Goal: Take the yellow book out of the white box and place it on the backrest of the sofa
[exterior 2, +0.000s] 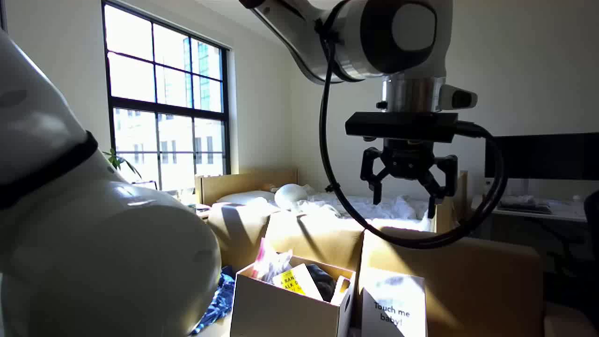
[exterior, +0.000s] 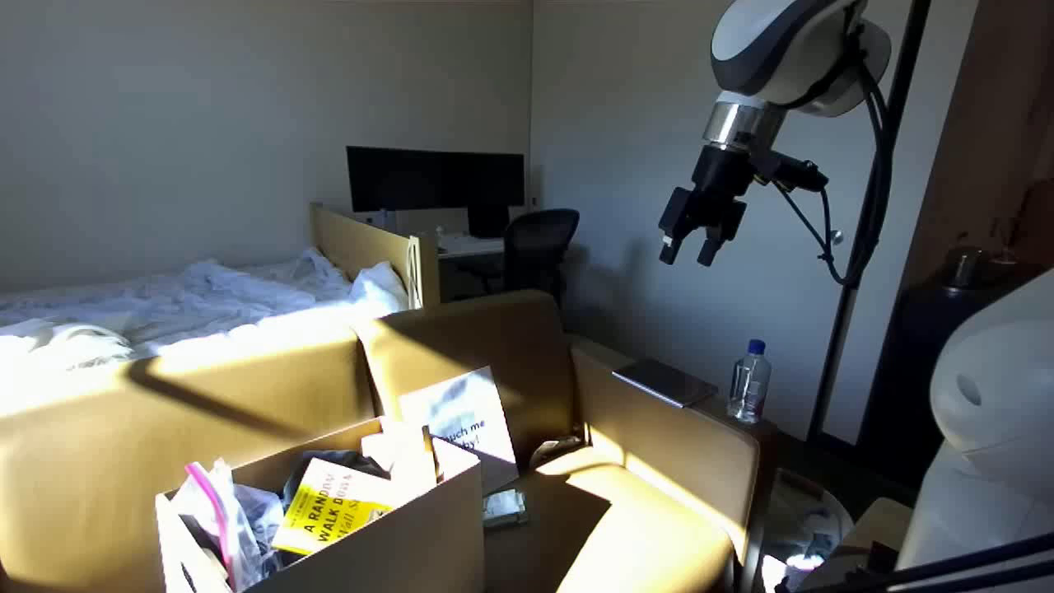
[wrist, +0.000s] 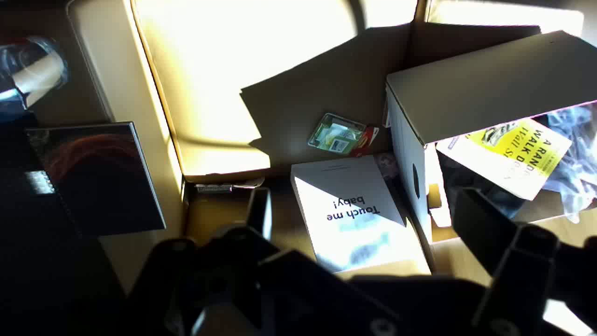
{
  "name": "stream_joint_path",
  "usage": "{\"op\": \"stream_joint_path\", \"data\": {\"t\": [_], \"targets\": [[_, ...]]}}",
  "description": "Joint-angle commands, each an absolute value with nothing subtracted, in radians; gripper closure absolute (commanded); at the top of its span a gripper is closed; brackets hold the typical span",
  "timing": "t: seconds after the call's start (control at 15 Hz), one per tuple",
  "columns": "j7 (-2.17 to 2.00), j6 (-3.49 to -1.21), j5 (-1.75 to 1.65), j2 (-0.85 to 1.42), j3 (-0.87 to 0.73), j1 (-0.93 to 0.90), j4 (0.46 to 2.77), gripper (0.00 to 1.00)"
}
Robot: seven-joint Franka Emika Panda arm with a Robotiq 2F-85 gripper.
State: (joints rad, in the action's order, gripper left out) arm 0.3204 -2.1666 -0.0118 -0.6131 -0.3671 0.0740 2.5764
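Observation:
The yellow book (exterior: 336, 504) leans at a tilt inside the white box, its printed cover up and its upper part above the contents; it also shows in an exterior view (exterior 2: 291, 282) and in the wrist view (wrist: 515, 151). The white box (exterior: 403, 539) is open-topped and stands on the sofa seat, also in an exterior view (exterior 2: 285, 309) and the wrist view (wrist: 489, 88). The tan sofa (exterior: 486, 338) has its backrest (exterior 2: 458, 276) behind the box. My gripper (exterior: 687, 255) is open and empty, high above the sofa and apart from the book; its fingers (wrist: 366, 205) spread wide.
A white "Touch me baby!" panel (exterior: 465, 428) leans on the backrest beside the box. A dark notebook (exterior: 665, 382) lies by the armrest, near a blue-capped bottle (exterior: 749, 383). Plastic bags (exterior: 239, 519) crowd the book. A small green package (wrist: 338, 133) lies on the seat. The bed (exterior: 206, 305) is behind.

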Motion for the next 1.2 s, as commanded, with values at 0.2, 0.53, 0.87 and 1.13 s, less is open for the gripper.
{"op": "stream_joint_path", "data": {"t": [0.2,0.53,0.87,1.13], "targets": [[0.336,-2.164,0.007,-0.607,-0.343,0.101,2.574,0.00],[0.292,-2.244,0.023,-0.599,-0.269,0.056,2.590,0.00],[0.193,-2.584,0.064,-0.483,-0.085,-0.089,2.630,0.00],[-0.085,-2.928,0.015,-0.308,0.110,-0.074,2.563,0.00]]}}
